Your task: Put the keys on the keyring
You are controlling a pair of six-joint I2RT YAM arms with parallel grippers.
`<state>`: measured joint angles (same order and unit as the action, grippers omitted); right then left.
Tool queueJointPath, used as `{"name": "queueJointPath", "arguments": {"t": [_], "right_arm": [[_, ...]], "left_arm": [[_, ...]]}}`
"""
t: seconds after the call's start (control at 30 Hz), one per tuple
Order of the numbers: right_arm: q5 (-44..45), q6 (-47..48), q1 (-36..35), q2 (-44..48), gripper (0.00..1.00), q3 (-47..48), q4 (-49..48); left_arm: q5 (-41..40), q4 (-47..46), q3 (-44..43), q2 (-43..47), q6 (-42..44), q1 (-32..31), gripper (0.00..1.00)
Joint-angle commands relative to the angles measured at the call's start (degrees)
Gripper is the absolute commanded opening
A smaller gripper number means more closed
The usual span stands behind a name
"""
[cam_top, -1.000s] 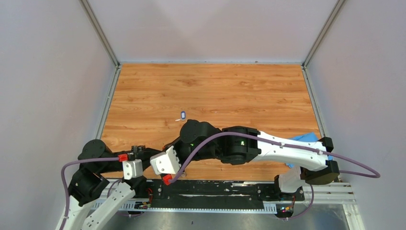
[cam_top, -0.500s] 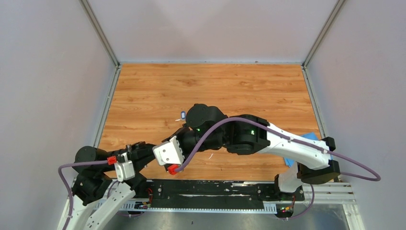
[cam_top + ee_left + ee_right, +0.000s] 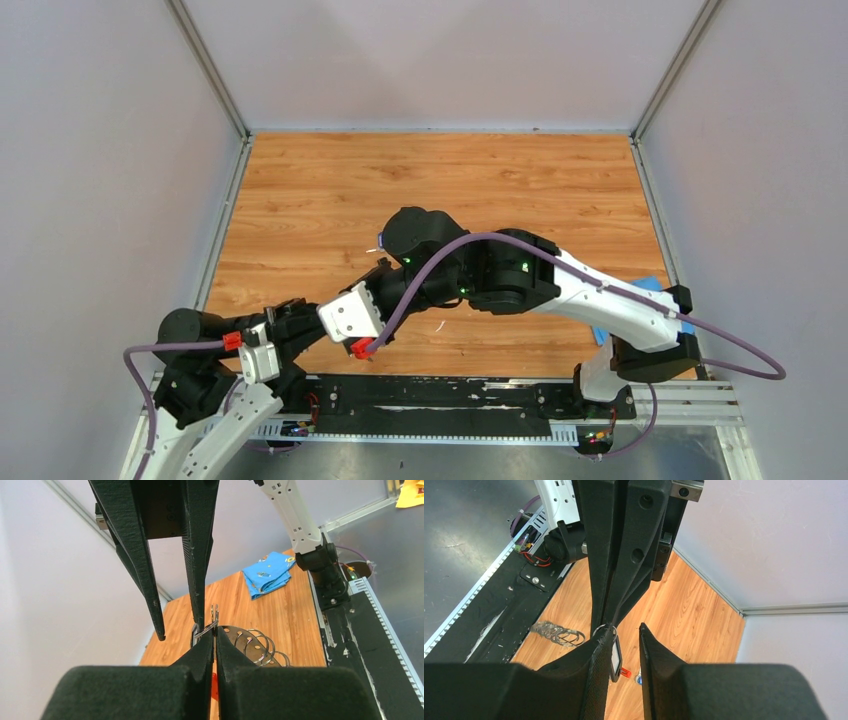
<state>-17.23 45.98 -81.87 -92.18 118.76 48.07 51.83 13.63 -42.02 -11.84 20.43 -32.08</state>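
Observation:
My left gripper [image 3: 215,630] is shut on a thin wire ring. The black-headed key [image 3: 614,655] hangs from that ring. My right gripper [image 3: 624,628] is open, its fingers [image 3: 197,555] either side of the ring, and the key's head lies against the inner face of one finger. The keyring's fan of grey metal rings [image 3: 556,632] hangs in the air below the grippers, and it shows just past my left fingertips [image 3: 250,645]. The blue-and-white key [image 3: 638,679] lies on the table, half hidden by the right arm [image 3: 379,240]. A small red piece [image 3: 625,671] shows beside it.
A folded blue cloth [image 3: 267,574] lies at the table's right edge [image 3: 648,285]. The black base rail [image 3: 440,395] runs along the near edge. Lilac walls with metal corner posts close in the wooden table [image 3: 450,180]. The right arm reaches across to the left arm.
The left arm rose a little, then held still. The right arm rose slightly, covering more of the blue-and-white key. The right jaws spread a little wider.

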Motion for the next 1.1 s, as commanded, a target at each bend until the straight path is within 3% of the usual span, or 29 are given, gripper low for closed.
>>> {"name": "queueJointPath", "arguments": {"t": [0.0, 0.13, 0.6, 0.87, 1.07], "right_arm": [[-2.2, -1.9, 0.8, -1.8, 0.30, 1.7, 3.9], [-5.3, -3.9, 2.5, -2.0, 0.34, 3.4, 3.9], [-1.1, -8.6, 4.0, 1.6, 0.51, 5.6, 3.6], [0.0, -11.9, 4.9, 2.5, 0.51, 5.1, 3.8], [-6.8, -13.6, 6.4, 3.6, 0.45, 4.7, 6.5]], "left_arm": [[-1.7, -5.6, 0.2, 1.2, -1.2, -0.2, 0.00], [-2.4, -6.0, 0.9, 1.8, -2.9, -0.2, 0.00], [-5.7, -5.4, 2.7, 3.3, -9.2, -0.2, 0.00], [-6.7, -7.1, 3.9, 3.6, -11.7, -0.2, 0.00], [-9.2, -7.8, 4.0, 3.7, -13.6, -0.2, 0.00]]}}
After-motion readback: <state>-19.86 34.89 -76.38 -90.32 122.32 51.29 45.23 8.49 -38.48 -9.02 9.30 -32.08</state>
